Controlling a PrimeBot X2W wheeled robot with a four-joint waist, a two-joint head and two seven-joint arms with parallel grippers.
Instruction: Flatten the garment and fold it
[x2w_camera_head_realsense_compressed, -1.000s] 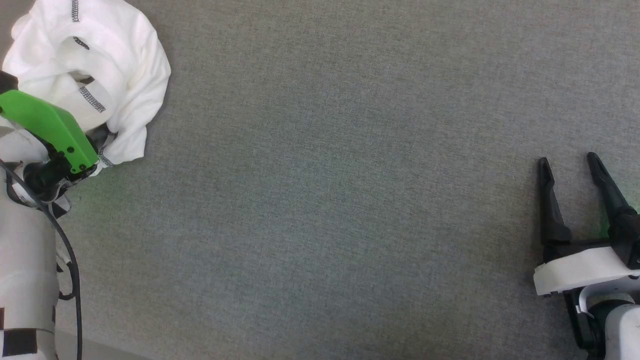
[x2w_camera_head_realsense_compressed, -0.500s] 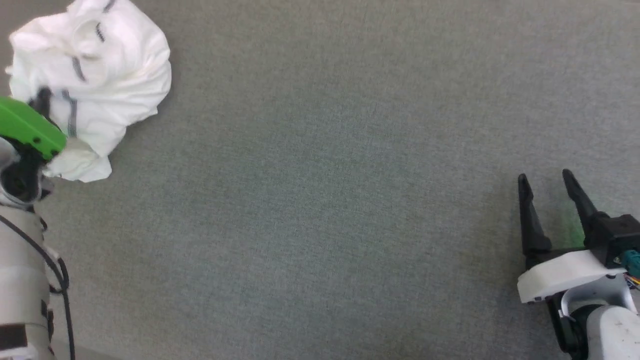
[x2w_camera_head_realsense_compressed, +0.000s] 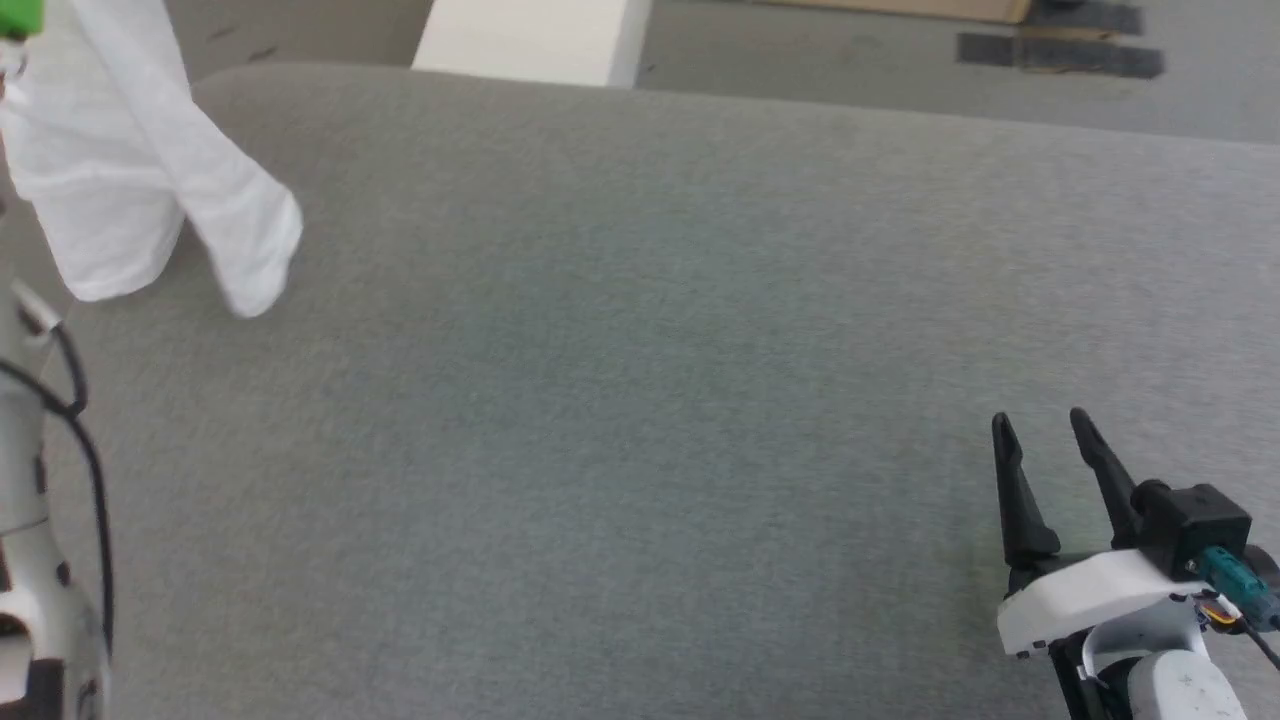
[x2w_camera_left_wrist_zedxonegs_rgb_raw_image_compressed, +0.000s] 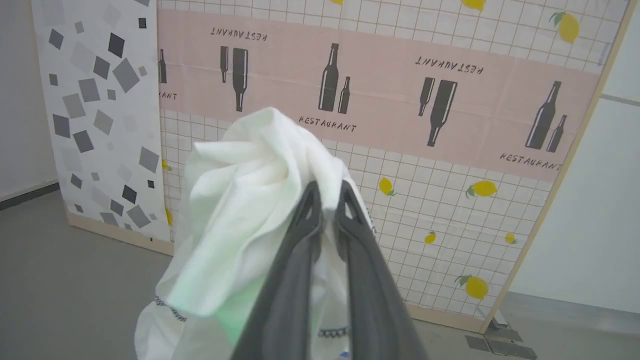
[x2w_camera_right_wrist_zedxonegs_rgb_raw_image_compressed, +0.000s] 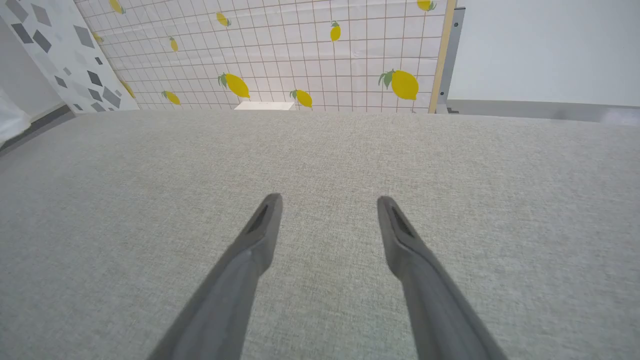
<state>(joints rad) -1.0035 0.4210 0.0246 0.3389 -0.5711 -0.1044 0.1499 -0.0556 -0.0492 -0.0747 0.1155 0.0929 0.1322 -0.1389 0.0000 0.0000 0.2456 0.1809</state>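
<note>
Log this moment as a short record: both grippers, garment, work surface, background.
left gripper: shut on the garment
right gripper: open, empty, over the table
garment: white, bunched, hanging from the left gripper above the table's left end; contact with the table unclear
table: grey fabric surface
background: white box beyond the far edge; panel printed with lemons and bottles

The garment (x2w_camera_head_realsense_compressed: 150, 180), a soft white shirt with dark zigzag stitching at its hem, hangs crumpled from my left end effector (x2w_camera_left_wrist_zedxonegs_rgb_raw_image_compressed: 326, 197), which is closed on one fold of it, and its loose ends dangle over the far left corner of the grey table (x2w_camera_head_realsense_compressed: 640, 400).
</note>
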